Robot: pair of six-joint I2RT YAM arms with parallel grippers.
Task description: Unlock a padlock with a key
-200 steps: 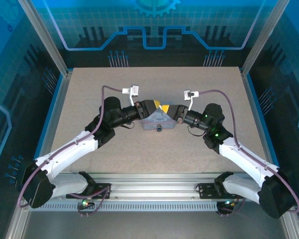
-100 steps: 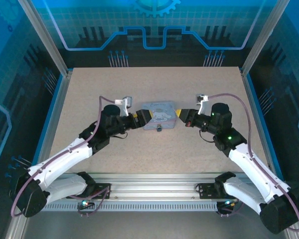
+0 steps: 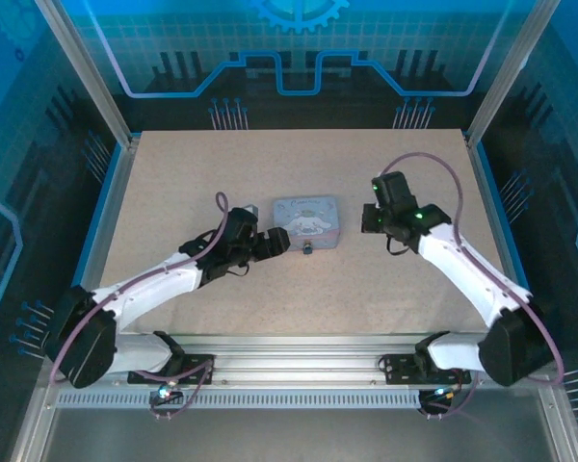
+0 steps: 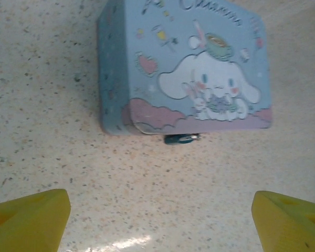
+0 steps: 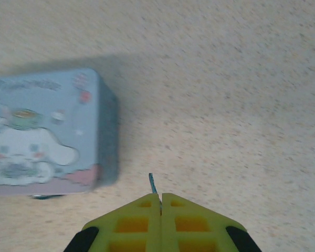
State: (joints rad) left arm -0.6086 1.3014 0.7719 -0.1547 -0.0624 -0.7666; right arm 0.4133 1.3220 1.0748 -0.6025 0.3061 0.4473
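The left pincer [image 4: 161,210] stands wide open and faces the near wall of the blue tin [image 4: 199,89]. The right pincer [image 5: 161,197] is closed to the tin's right, with a thin blue sliver, apparently the key [image 5: 152,184], sticking out between its tips. The padlock [image 4: 181,138] is at the middle of the tin's near wall; it is too small to tell which way its shackle points.
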